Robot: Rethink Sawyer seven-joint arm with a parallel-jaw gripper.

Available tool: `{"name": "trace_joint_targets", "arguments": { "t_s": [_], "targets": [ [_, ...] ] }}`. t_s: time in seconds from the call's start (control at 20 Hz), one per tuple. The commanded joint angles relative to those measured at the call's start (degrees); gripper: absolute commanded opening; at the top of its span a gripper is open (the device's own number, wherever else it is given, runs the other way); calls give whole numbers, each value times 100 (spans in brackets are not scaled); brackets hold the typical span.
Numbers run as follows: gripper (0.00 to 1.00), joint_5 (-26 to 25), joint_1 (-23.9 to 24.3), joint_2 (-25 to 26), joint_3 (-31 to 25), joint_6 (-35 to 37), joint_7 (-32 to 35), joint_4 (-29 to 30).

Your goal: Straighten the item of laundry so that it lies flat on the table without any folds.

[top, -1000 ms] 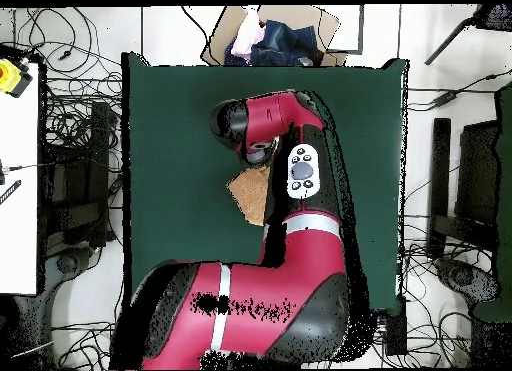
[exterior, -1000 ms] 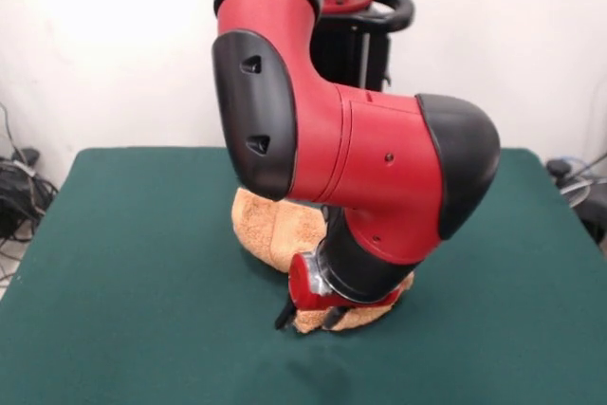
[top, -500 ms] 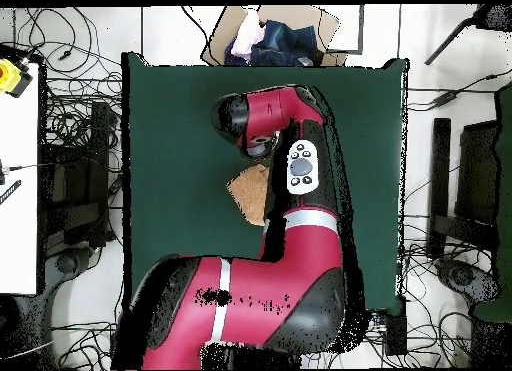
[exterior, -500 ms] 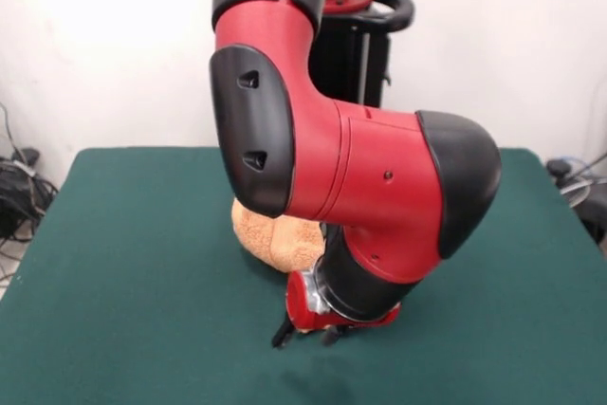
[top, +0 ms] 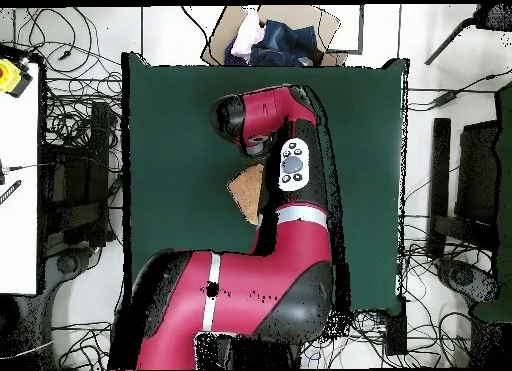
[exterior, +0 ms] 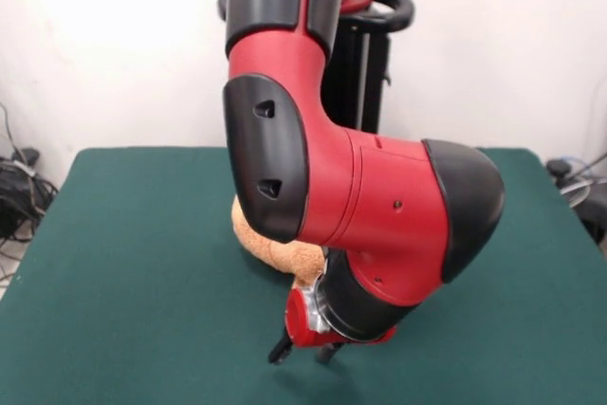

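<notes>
The light orange-tan towel [exterior: 273, 246] lies bunched on the dark green table [exterior: 123, 272], mostly hidden behind my arm. In the overhead view only a tan wedge of the towel [top: 246, 193] shows beside the arm, on the table [top: 170, 147]. My gripper [exterior: 303, 355] points down near the table's front edge, just in front of the towel. Its two dark fingertips [exterior: 280, 352] stand apart with nothing visible between them. In the overhead view the gripper [top: 257, 143] is under the wrist, beyond the towel.
My bulky red and black arm [exterior: 379, 215] covers the middle of the table. A cardboard box of clothes [top: 275, 35] sits just past the table's far edge in the overhead view. Cables lie on the floor at both sides.
The gripper has moved toward the front edge of the table and lower. The towel fold seen under the gripper a second ago no longer shows there.
</notes>
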State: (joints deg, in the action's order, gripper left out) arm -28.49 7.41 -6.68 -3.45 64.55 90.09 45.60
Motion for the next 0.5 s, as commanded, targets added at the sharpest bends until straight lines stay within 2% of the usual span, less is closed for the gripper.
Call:
{"name": "trace_joint_targets", "arguments": {
  "t_s": [0.05, 0.3, 0.5],
  "targets": [
    [100, -113, -112, 302, 65, 445, 385, -9],
    [100, -62, -119, 311, 91, 389, 378, -11],
    [100, 252, 163, -208, -256, -924, 472, 879]
  ]
}}
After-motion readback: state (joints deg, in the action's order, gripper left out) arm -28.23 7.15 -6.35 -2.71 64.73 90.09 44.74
